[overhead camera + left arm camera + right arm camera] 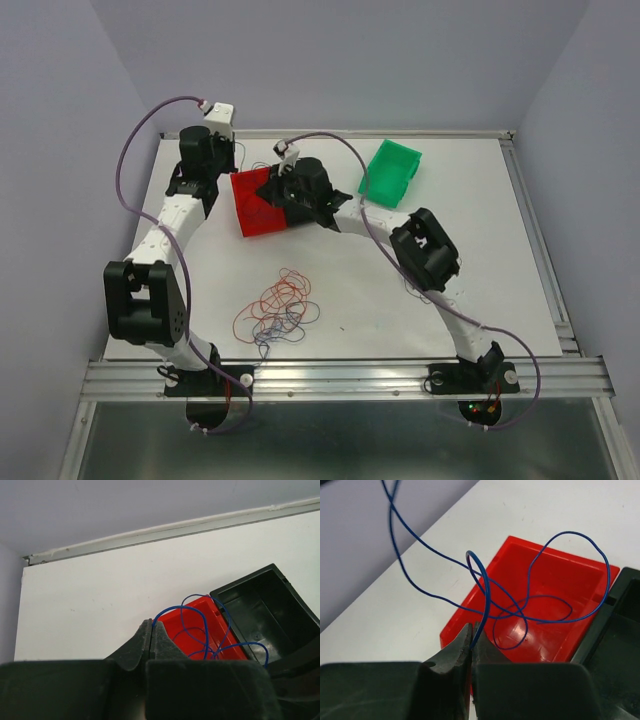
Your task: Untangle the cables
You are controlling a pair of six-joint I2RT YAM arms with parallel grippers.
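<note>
Meanwhile, one thin blue wire (488, 590) loops over the red plastic bin (555, 640), pinched by the clamped left gripper (151, 625) and right gripper (471, 630). Most red, blue and black cables (280, 305) remain tangled on the white table (450, 290).

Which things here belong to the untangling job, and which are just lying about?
Job in hand:
- tangle of wires
- blue wire, pinched by the left end effector and the right end effector

Lying about (not named by the job, perhaps for sorting):
- red bin
- green bin
- black bin
</note>
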